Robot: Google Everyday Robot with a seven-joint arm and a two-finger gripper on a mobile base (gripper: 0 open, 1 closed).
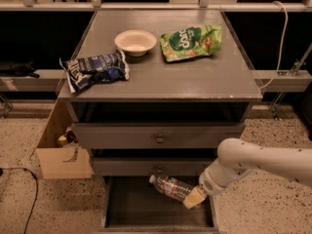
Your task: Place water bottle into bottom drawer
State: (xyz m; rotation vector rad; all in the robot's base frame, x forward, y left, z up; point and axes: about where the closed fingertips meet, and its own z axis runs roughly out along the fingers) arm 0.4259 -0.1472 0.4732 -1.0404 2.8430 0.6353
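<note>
We see the pincer (194, 198) clamped on the bottom end of the water bottle (169, 186). The bottle is tilted with its white cap up and to the left, over the dark floor of the pulled-out bottom drawer (131, 211). We cannot tell whether it touches the floor. A white bowl (135, 41) sits on the counter (195, 79).

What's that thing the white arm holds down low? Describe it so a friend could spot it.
Find the grey cabinet; its lowest drawer, a shallow dark tray, is open. Above it the arm's tan pincer grips a small clear ribbed plastic bottle. Unlike the snack bags on top, it is transparent, with white cap and red-and-white label.
</note>
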